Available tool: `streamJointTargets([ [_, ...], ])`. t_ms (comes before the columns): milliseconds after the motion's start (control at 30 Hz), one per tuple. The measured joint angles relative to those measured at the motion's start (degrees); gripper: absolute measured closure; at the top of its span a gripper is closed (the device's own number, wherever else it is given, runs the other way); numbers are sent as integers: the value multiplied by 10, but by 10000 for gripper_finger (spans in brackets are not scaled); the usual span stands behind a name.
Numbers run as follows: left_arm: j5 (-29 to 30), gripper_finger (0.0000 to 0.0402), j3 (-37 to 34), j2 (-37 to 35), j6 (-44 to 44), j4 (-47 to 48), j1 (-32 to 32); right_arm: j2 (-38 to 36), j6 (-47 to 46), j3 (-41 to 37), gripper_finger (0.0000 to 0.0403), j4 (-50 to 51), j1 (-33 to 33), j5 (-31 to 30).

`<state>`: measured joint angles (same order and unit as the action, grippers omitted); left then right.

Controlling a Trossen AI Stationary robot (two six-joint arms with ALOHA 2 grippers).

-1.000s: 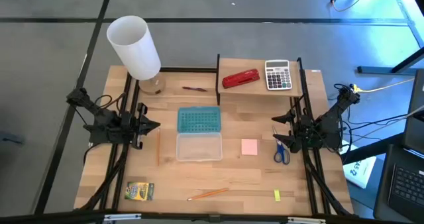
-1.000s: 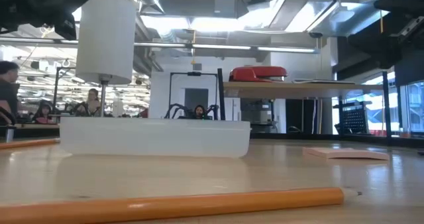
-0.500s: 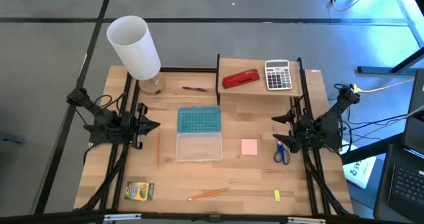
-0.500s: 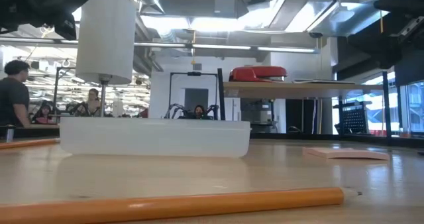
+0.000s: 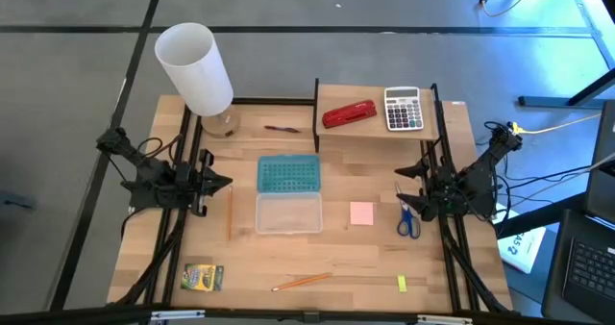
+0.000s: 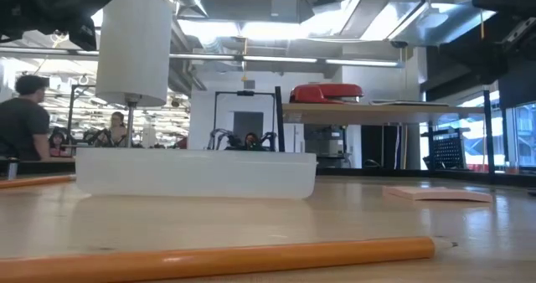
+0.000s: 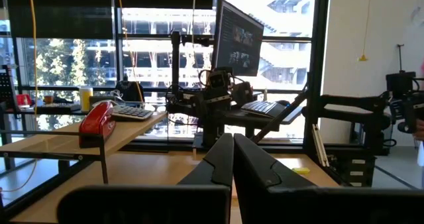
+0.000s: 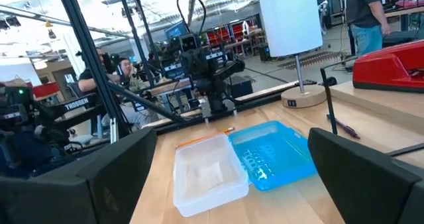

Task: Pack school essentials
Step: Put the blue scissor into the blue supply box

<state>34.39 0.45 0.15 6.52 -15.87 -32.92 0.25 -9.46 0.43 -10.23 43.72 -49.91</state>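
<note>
The loose items lie flat and apart on the wooden table: the green-yellow crayon box (image 5: 203, 277), one orange pencil (image 5: 303, 281) near the near edge, another pencil (image 5: 230, 212), the pink sticky-note pad (image 5: 361, 213), the blue-handled scissors (image 5: 408, 217), the tiny yellow block (image 5: 402, 283) and the dark-red pen (image 5: 281, 129). A clear open box (image 5: 288, 212) sits mid-table with its blue lid (image 5: 288, 174) behind it. My left gripper (image 5: 227, 182) waits shut at the table's left, above the table. My right gripper (image 5: 408, 187) waits open at the right, above the scissors.
A raised wooden shelf (image 5: 332, 94) at the far right carries the red stapler (image 5: 348, 114) and the grey calculator (image 5: 404, 108). A white lamp (image 5: 197, 70) stands at the far left corner. Black frame rails run along both sides. People are in the room beyond.
</note>
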Motion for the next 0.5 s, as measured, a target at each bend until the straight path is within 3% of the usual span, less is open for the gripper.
streamJointTargets([
  [233,0,401,0,0,0,0,0,0,177,21,6,-52,0,11],
  [500,0,401,0,0,0,0,0,5,250,120,6,-8,0,-30],
])
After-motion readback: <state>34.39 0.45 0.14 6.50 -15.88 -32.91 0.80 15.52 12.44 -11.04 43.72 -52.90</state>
